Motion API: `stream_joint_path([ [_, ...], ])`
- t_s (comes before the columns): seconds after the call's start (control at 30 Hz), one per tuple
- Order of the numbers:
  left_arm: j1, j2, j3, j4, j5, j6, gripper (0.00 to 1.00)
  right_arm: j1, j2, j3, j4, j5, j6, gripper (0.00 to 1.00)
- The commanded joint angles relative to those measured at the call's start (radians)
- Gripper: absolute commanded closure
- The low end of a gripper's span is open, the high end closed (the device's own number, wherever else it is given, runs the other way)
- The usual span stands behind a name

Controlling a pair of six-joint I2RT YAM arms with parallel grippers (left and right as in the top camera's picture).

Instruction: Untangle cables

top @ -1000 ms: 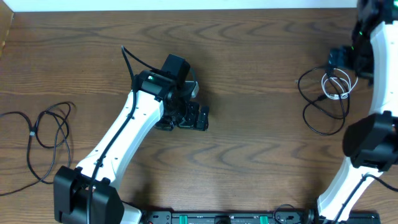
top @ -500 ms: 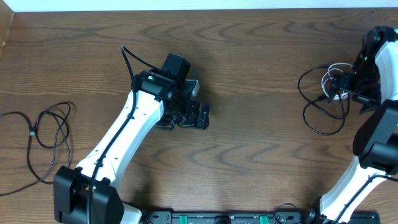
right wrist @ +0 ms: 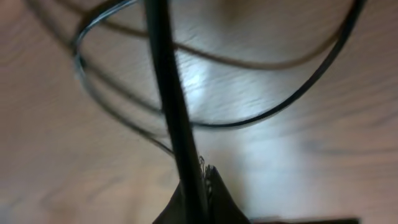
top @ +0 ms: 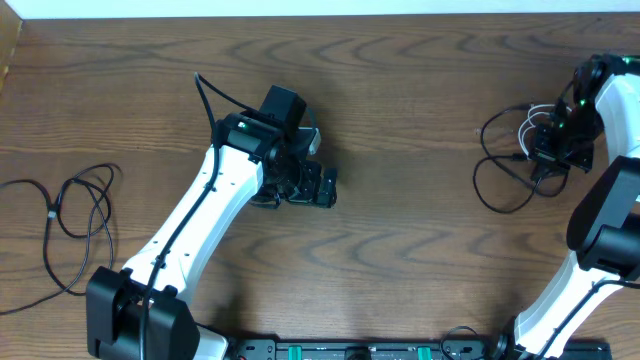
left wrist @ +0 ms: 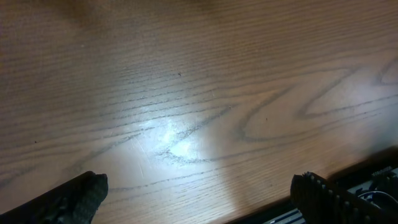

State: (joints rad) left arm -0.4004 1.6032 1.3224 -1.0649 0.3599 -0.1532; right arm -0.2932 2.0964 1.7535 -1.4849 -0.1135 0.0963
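Pinching a black cable (right wrist: 168, 93) between its pressed-together tips, the right pincer (top: 553, 152) sits low over the tangle at the far right of the worktop (top: 400, 80). In the wrist view that cord runs straight up from the closed tips, blurred, with other dark loops crossing behind it on the wood. From overhead, the black loops spread out to this pincer's left and toward the arms' bases. The white cable (top: 527, 122) curls just beside the pincer on its far left side, overlapping the black loops — which lies on top cannot be told. The left pincer (left wrist: 199, 202) hangs spread wide over bare wood near the worktop's middle, with nothing between its fingers (left wrist: 74, 199). A second black cable (top: 75, 205) lies in loose loops well apart from it, further to its left.
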Motion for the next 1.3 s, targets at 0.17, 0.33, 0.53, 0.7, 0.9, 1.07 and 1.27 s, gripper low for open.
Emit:
stream_joint_path([
  [0.17, 0.0, 0.005, -0.003, 0.011, -0.014, -0.001, 0.01, 0.037, -0.064, 0.308, -0.213, -0.393, -0.192, 0.99],
  [0.33, 0.0, 0.005, -0.003, 0.012, -0.014, -0.001, 0.01, 0.103, -0.206, 0.402, -0.199, -0.581, -0.198, 0.99],
  [0.53, 0.0, 0.005, -0.003, 0.024, -0.014, -0.002, 0.01, 0.244, -0.399, 0.433, -0.002, -0.629, -0.012, 0.99],
  [0.7, 0.0, 0.005, -0.003, 0.04, -0.014, -0.039, 0.0, 0.393, -0.477, 0.432, 0.199, -0.573, 0.095, 0.99],
  [0.9, 0.026, 0.005, -0.003, 0.064, -0.014, -0.143, 0.01, 0.57, -0.468, 0.421, 0.278, -0.327, 0.272, 0.99],
  [1.07, 0.118, 0.005, -0.003, 0.056, -0.014, -0.212, 0.0, 0.658, -0.429, 0.415, 0.277, -0.108, 0.356, 0.99],
  [1.27, 0.246, 0.005, -0.003, 0.003, -0.014, -0.223, 0.0, 0.705, -0.366, 0.404, 0.27, -0.111, 0.415, 0.98],
])
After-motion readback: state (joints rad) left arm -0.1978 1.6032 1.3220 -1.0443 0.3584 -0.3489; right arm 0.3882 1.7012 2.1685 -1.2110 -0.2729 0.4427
